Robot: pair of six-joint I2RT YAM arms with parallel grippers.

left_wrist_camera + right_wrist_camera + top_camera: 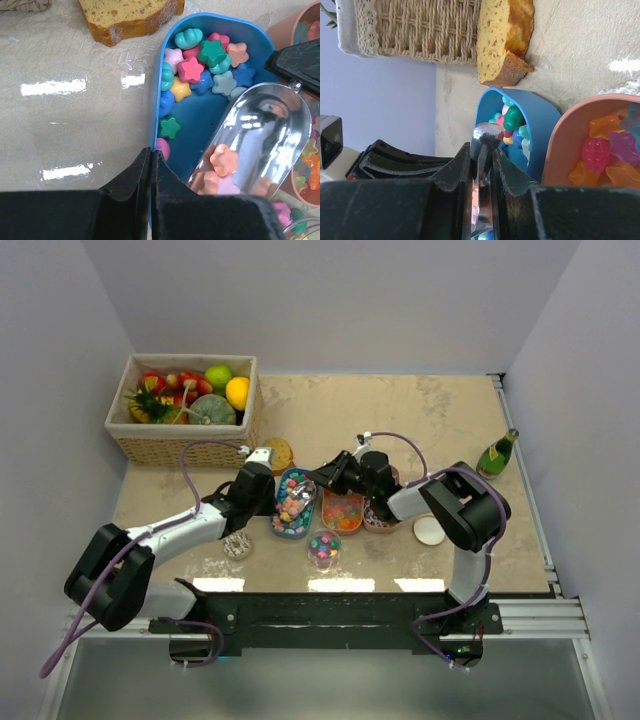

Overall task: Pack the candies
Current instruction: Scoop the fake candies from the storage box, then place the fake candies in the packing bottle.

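A blue tray (294, 503) holds pastel star and ball candies (200, 65). My left gripper (151, 152) is shut on the tray's left rim (155, 125); it also shows in the top view (266, 490). My right gripper (482, 150) is shut on the handle of a metal scoop (487, 134). The scoop's bowl (265, 130) lies tilted inside the blue tray with a few orange and pink candies (222, 160) in it. An orange-pink tray (342, 510) of orange-red gummies (610, 155) sits just right of it. A third tray (380, 520) lies partly under my right arm.
A small clear jar of candies (323, 548) stands in front of the trays, a striped, iced donut (237, 545) to its left, a white lid (429, 530) to the right. A brown cake piece (278, 453), a wicker fruit basket (150, 445) and a green bottle (497, 453) stand behind.
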